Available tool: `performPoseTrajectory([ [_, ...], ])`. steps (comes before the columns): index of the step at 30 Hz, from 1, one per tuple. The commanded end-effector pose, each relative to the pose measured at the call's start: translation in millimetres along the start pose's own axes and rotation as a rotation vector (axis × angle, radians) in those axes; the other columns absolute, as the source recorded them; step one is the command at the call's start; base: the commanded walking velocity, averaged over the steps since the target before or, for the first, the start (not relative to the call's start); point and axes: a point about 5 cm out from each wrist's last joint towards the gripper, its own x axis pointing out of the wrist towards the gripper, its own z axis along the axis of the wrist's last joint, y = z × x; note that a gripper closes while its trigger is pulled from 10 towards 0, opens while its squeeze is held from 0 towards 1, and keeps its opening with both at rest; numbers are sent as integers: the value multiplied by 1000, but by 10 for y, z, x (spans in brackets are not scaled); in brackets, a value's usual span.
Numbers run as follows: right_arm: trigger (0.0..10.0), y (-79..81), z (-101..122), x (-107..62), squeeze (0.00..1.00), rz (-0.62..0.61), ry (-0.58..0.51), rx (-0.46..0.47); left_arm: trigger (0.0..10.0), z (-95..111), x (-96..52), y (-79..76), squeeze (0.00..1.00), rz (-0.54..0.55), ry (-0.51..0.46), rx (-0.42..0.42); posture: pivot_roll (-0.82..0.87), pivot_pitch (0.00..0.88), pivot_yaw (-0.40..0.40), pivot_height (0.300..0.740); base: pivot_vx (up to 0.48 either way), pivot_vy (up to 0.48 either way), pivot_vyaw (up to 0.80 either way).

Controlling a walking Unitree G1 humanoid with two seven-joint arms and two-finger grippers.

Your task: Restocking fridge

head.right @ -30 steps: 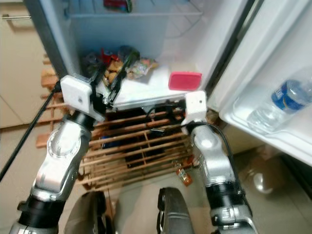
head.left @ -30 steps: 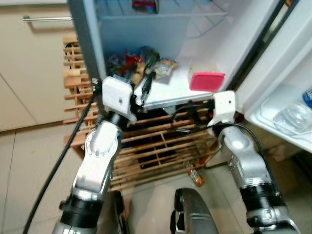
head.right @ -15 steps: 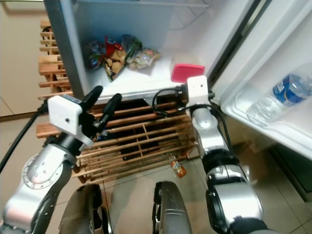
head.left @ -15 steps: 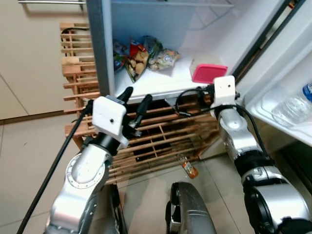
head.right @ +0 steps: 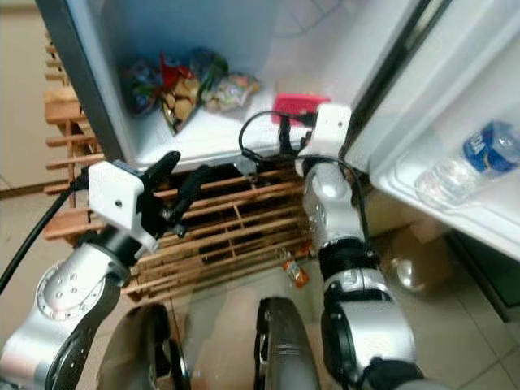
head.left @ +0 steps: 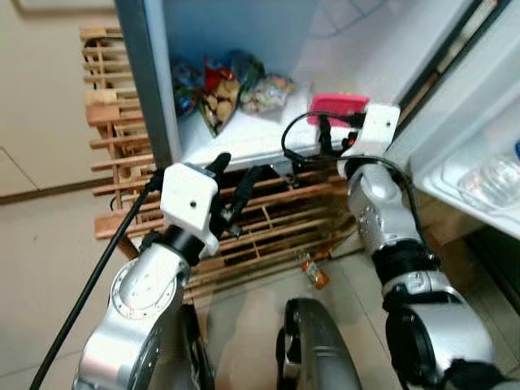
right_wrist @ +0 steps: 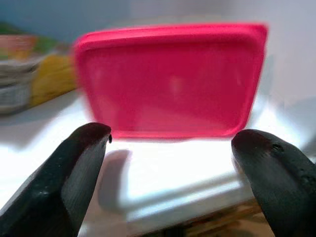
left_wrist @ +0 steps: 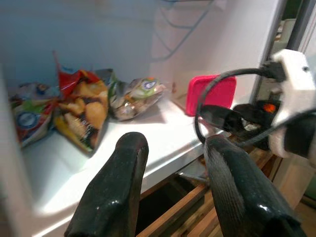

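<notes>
Stocked: snack bags [head.left: 227, 88] at shelf [left_wrist: 163, 143] back-left, red container [right_wrist: 173, 79] at right edge | right gripper [right_wrist: 173, 163] jaws open, facing container | left gripper [left_wrist: 173, 163] jaws open, empty | remaining stock: not determinable

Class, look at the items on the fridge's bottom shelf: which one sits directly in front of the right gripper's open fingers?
The pink-lidded container, alone at the shelf's right end; the right gripper faces it, fingers spread wide. The snack bags lie in a cluster further left.
</notes>
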Motion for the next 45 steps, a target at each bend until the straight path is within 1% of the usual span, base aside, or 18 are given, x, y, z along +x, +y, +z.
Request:
performPoseTrajectory([
  [1,10000,-14,27,-45,0,2,-10,7,10000,-59,12,-31,0,-29,28,-17,51,156,-111,627,0,0,0],
  [6,10000,-101,33,-5,0,-41,-4,-6,10000,-97,78,-42,0,-58,27,-12,63,118,-92,627,0,0,0],
  [10,10000,-89,144,-27,0,-37,-43,-1,10000,-99,103,-3,0,-55,24,-10,63,100,-81,627,0,0,0],
  [11,10000,-95,155,-47,0,-44,-46,17,10000,-94,120,9,0,-53,19,-13,60,93,-78,627,0,0,0],
  [13,10000,-95,155,-47,0,-44,-46,17,10000,-94,120,9,0,-53,19,-13,60,93,-78,627,0,0,0],
  [16,10000,-197,158,29,0,-106,-36,118,10000,-93,161,-23,0,-66,7,-30,56,90,-65,627,0,0,0],
  [17,10000,-197,158,29,0,-106,-36,118,10000,-93,161,-23,0,-66,7,-30,56,90,-65,627,0,0,0],
  [19,10000,-245,203,127,0,-132,-26,154,10000,-101,165,-45,0,-76,6,-39,56,89,-63,627,0,0,0],
  [21,10000,-250,208,150,0,-136,-19,165,10000,-103,167,-46,0,-77,6,-39,59,90,-63,627,0,0,0],
  [23,10000,-258,201,209,0,-154,13,197,10000,-97,180,-44,0,-77,5,-40,67,93,-65,627,0,0,0],
  [27,10000,-217,156,289,0,-159,80,254,10000,-89,178,-45,0,-79,5,-35,85,108,-70,627,0,0,0],
  [31,10000,-163,162,331,0,-146,95,249,10000,-95,163,-45,0,-81,10,-30,94,114,-70,627,0,0,0],
  [34,10000,-84,187,363,0,-105,91,240,10000,-100,162,-37,0,-79,13,-22,94,115,-69,627,0,0,0],
  [35,10000,-62,189,371,0,-89,90,209,10000,-100,172,-27,0,-79,13,-17,92,119,-69,627,0,0,0],
  [38,10000,-53,190,378,0,-74,91,174,10000,-98,195,-14,0,-78,11,-10,91,121,-70,627,0,0,0],
  [42,10000,-45,227,391,0,-62,78,177,10000,-94,205,-7,0,-77,9,-6,83,131,-70,627,0,0,0],
  [43,10000,-35,345,421,0,-44,24,195,10000,-93,218,1,0,-76,6,0,71,135,-71,627,0,0,0],
  [45,10000,-36,383,428,0,-40,5,199,10000,-93,221,2,0,-75,6,2,71,135,-71,627,0,0,0],
])
